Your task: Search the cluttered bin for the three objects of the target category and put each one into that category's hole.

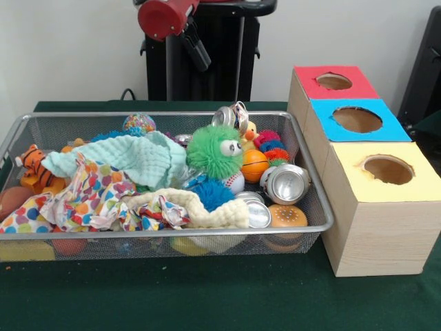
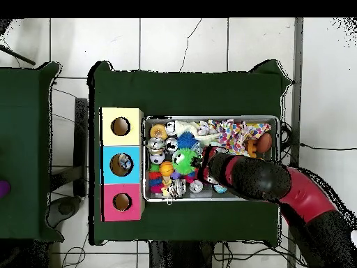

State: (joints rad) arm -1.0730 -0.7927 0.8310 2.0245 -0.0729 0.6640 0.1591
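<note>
A wire mesh bin point(image 1: 158, 114) holds mixed clutter. Crushed silver cans lie at its right end point(image 1: 286, 183), near the front point(image 1: 256, 210) and at the back point(image 1: 231, 116). A green fuzzy toy point(image 1: 215, 150) with an orange ball point(image 1: 254, 164) beside it sits mid-bin. Right of the bin stand three boxes with holes, topped red point(image 1: 306, 84), blue point(image 1: 324, 127) and yellow point(image 1: 420, 186). In the overhead view a pale object shows inside the blue hole point(image 2: 125, 163). My gripper point(image 1: 198, 52) hangs high above the bin's middle, well off the clutter.
Mint point(image 1: 138, 158), polka-dot point(image 1: 89, 196) and cream point(image 1: 200, 207) cloths cover the bin's left and middle. A tiger toy point(image 1: 34, 169) and a burger toy point(image 1: 287, 215) lie at its ends. In the overhead view my arm point(image 2: 251, 174) hides part of the bin.
</note>
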